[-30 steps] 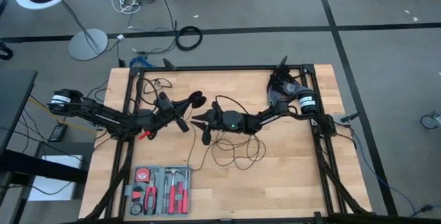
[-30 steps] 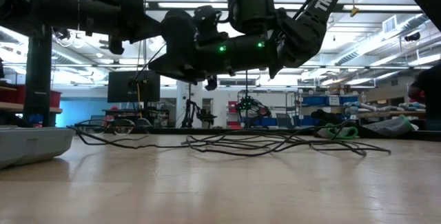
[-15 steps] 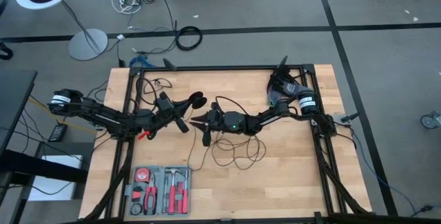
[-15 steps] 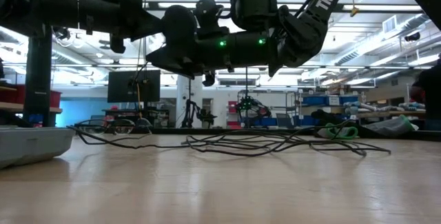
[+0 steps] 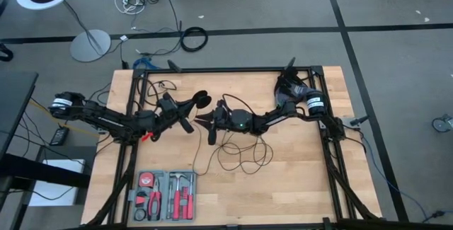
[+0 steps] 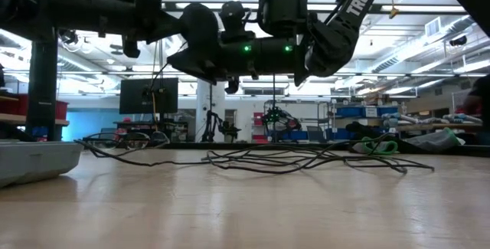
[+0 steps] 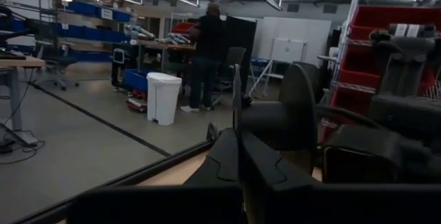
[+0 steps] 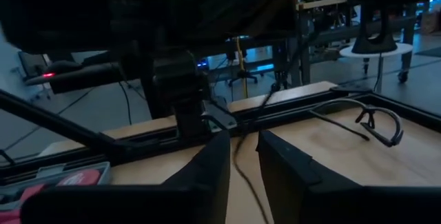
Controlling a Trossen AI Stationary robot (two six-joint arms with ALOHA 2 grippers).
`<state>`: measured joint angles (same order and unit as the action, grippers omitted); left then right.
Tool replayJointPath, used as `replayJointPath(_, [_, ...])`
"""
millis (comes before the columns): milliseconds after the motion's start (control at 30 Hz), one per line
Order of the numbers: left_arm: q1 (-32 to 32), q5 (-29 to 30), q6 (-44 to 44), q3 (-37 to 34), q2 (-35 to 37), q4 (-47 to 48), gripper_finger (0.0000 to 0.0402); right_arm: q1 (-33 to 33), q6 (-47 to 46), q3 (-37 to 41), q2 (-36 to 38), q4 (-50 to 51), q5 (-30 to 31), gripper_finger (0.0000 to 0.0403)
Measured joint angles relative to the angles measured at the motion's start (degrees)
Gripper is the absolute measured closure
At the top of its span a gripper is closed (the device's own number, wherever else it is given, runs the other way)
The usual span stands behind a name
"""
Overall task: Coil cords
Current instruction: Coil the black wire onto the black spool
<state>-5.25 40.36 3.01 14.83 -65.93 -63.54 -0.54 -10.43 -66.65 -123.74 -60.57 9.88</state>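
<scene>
The long, very thin black cord (image 5: 241,156) lies in loose, overlapping loops on the light wooden bench (image 5: 297,180), mostly at the centre and toward its front edge; in the low view the same strands (image 6: 306,159) rest flat on the surface. No strand rises from the loops to the right gripper (image 5: 207,122), which hangs above the bench centre; in the right wrist view the cord (image 8: 241,156) is seen through the narrow gap between the two dark fingers (image 8: 207,165), on the bench beyond them. The small round black disc-shaped puck (image 5: 202,102) sits at the tip of the left gripper (image 5: 190,111), whose fingers are fully closed, just beside the right gripper. A grey tray of red-handled hand tools (image 5: 164,195) sits at the front left corner of the bench. A thick black cable ring (image 5: 193,39) lies on the floor behind the bench, well apart from the cord.
</scene>
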Motion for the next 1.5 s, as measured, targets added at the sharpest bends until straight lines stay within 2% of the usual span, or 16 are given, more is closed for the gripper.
replayJointPath(433, [0.8, -1.2, 0.2, 0.1, 0.0, -1.4, 0.0401, -1.3, 0.1, -1.6, 0.0, -0.9, -3.5, 0.0375])
replayJointPath(567, [0.8, -1.3, 0.2, 0.1, 0.0, -1.0, 0.0401, -1.3, 1.2, -4.3, 0.1, 3.3, -5.1, 0.0398])
replayJointPath(733, [0.8, -1.1, -1.0, 0.1, 0.0, -1.1, 0.0401, -1.2, 1.3, -5.5, 0.1, 6.9, -5.2, 0.0400])
replayJointPath(1067, [0.8, 0.2, -2.9, 0.1, 0.0, 0.2, 0.0401, -0.6, 1.8, -5.5, 0.2, 7.3, -4.8, 0.0401])
replayJointPath(1233, [0.8, 0.3, -3.0, 0.1, 0.0, 0.4, 0.0401, -0.4, 2.0, -5.5, 0.2, 10.6, -0.9, 0.0402])
replayJointPath(1333, [0.8, 0.8, -3.0, 0.1, 0.0, 0.4, 0.0401, 0.2, 1.9, -5.4, 1.4, 16.6, 0.9, 0.0402])
replayJointPath(1500, [0.8, 1.8, -4.1, 0.1, 0.0, -0.1, 0.0401, 3.0, 7.0, -5.4, 6.7, 29.2, 10.5, 0.0402])
